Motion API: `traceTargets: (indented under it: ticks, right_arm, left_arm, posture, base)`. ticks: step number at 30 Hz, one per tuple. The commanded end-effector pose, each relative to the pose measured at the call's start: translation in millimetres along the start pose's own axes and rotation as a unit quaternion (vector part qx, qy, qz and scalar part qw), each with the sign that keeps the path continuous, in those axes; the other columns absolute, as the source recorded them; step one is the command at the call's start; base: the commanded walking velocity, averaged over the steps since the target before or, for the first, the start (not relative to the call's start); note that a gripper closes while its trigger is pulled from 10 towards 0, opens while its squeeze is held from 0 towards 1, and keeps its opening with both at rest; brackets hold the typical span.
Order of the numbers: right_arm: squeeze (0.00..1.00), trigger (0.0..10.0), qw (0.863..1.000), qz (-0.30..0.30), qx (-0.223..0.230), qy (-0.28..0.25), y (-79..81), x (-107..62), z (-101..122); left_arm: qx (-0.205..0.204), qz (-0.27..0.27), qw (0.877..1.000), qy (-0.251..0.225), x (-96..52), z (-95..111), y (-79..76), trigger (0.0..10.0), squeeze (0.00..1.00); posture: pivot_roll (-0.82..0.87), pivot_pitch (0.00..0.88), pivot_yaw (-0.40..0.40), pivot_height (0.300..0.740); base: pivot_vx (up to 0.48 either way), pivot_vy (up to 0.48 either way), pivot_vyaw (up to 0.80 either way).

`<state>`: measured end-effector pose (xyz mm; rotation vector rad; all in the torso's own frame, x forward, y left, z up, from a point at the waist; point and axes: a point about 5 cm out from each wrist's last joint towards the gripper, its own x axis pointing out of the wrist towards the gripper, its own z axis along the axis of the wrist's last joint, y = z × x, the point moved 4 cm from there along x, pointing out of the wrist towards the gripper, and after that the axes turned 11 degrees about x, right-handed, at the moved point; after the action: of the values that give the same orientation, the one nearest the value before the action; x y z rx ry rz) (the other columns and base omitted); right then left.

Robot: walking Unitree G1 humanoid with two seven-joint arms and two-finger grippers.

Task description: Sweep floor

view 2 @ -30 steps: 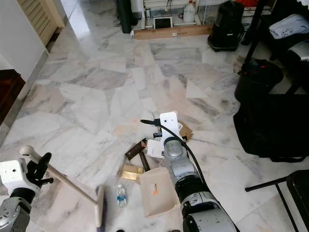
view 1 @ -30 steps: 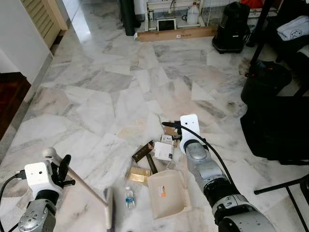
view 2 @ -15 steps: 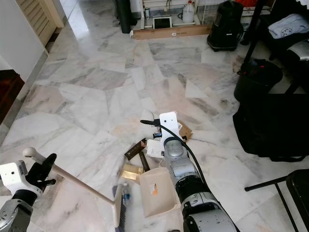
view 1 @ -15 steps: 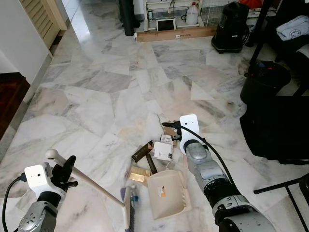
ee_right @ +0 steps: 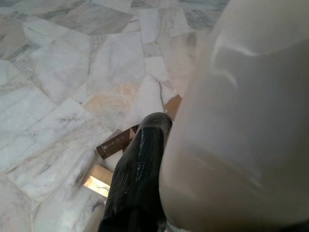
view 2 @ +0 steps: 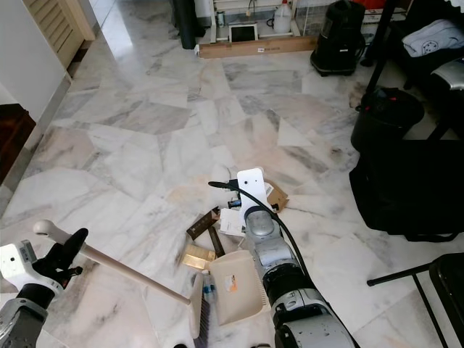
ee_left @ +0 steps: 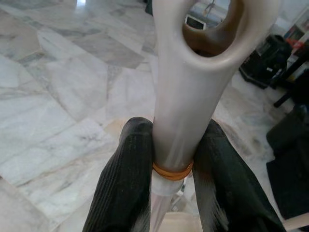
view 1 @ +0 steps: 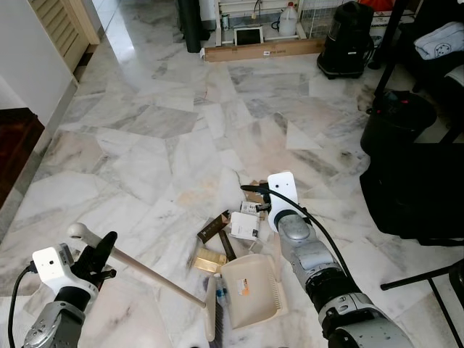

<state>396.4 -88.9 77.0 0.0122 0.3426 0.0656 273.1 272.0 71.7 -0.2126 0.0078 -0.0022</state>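
Most of the sweeping is waiting: across the marble floor, nothing is lying in the beige dustpan yet. At its 12 o'clock, cardboard scraps are sitting just beyond the far edge. At its 9 o'clock, the broom is nudging a small bottle. The left gripper is pinching the broom handle; the right gripper is gripping the pan's handle.
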Motion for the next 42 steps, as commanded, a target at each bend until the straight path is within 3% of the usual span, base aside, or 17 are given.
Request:
traceTargets:
  ticks: [1,8,16,22,24,27,29,30,34,36,42]
  right_arm:
    - [0.0,10.0,0.997,0.021,0.016,0.069,10.6,-4.9,-37.1]
    - [0.0,10.0,0.997,0.024,0.02,0.066,13.3,-4.0,-34.5]
    - [0.0,10.0,0.997,0.028,0.026,0.063,16.3,-3.3,-32.4]
    - [0.0,10.0,0.997,0.036,0.043,0.052,22.3,-2.6,-27.1]
    - [0.0,10.0,0.996,0.037,0.058,0.049,22.7,-2.0,-24.3]
    - [0.0,10.0,0.995,0.037,0.069,0.054,24.5,-2.0,-25.9]
    - [0.0,10.0,0.994,0.037,0.082,0.059,26.2,-2.2,-27.2]
    - [0.0,10.0,0.992,0.04,0.102,0.062,29.0,-2.2,-25.7]
    - [0.0,10.0,0.984,0.045,0.16,0.061,34.1,-1.5,-17.4]
    - [0.0,10.0,0.972,0.048,0.223,0.064,37.0,-1.0,-9.4]
    - [0.0,10.0,0.97,0.053,0.229,0.056,38.3,-0.9,1.2]
  left_arm:
    - [-0.036,-0.022,0.999,-0.022,1.5,9.1,-4.7,10.0,0.0]
    - [-0.082,-0.027,0.994,-0.06,1.6,26.0,-6.6,10.0,0.0]
    - [-0.094,-0.024,0.992,-0.079,0.2,34.8,-7.9,10.0,0.0]
    - [0.011,0.078,0.986,-0.146,-4.7,76.9,6.9,10.0,0.0]
    - [0.064,0.113,0.974,-0.186,-11.4,106.2,5.8,10.0,0.0]
    - [0.139,0.128,0.959,-0.212,-18.9,130.7,-4.0,10.0,0.0]
    - [0.165,0.138,0.949,-0.229,-24.4,142.6,-9.0,10.0,0.0]
    - [0.188,0.156,0.939,-0.244,-31.7,153.3,-11.0,10.0,0.0]
    - [0.238,0.174,0.922,-0.251,-41.9,163.7,-15.3,10.0,0.0]
    - [0.251,0.178,0.92,-0.242,-47.6,160.2,-17.2,10.0,0.0]
    - [0.262,0.188,0.923,-0.208,-51.5,145.0,-13.1,10.0,0.0]
  posture:
    - [-0.08,0.195,0.09,0.74]
    - [-0.07,0.189,0.089,0.74]
    - [-0.06,0.184,0.092,0.74]
    - [-0.06,0.168,0.101,0.74]
    - [-0.05,0.162,0.106,0.74]
    - [-0.03,0.156,0.107,0.74]
    - [-0.02,0.153,0.108,0.74]
    - [-0.01,0.149,0.11,0.74]
    - [-0.01,0.144,0.114,0.74]
    - [0.0,0.136,0.122,0.74]
    - [0.01,0.132,0.125,0.74]
  base:
    - [0.0,0.0,0.0]
    - [0.0,0.0,0.0]
    - [0.0,0.0,0.0]
    - [0.0,0.0,0.0]
    - [0.0,0.0,0.0]
    - [0.0,0.0,0.0]
    - [0.0,0.0,0.0]
    - [0.0,0.0,0.0]
    - [0.0,0.0,0.0]
    - [0.0,0.0,0.0]
    - [0.0,0.0,0.0]
